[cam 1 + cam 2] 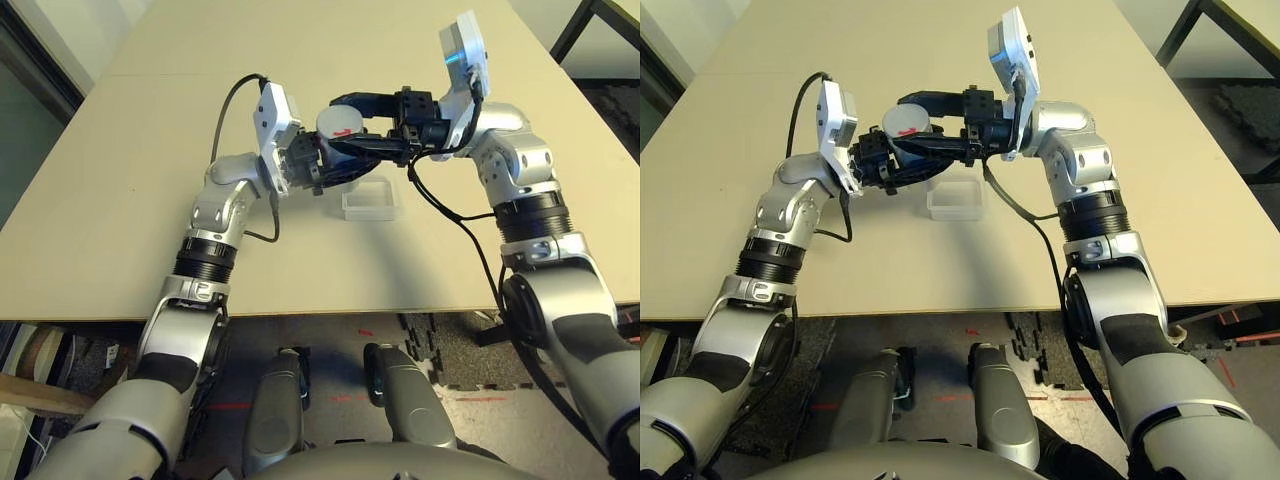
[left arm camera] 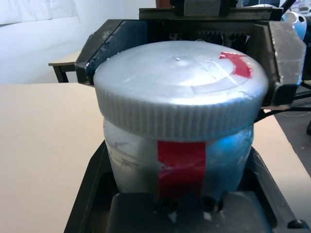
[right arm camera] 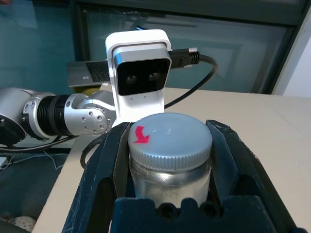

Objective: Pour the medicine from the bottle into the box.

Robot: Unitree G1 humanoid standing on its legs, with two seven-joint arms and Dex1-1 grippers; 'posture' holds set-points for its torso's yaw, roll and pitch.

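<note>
Table: a broad beige top, bare under both raised arms apart from the box.
Left hand: held up off the table and pointing across toward the right hand; its black fingers are pressed in on the silver body of the bottle, low down below the cap.
Right hand: just above and opposite the left hand, pointing back toward it; its two fingers clamp the ribbed rim of the cap from either side.
Bottle: caught between the two hands, clear of the table, standing roughly upright, with a strip of red tape running down its side.
Box: clear plastic, flat on the table just beneath the right hand, a little nearer the robot than the bottle, touched by neither hand.
Cap: grey, seated on the bottle, with a red arrow mark on its top face.
</note>
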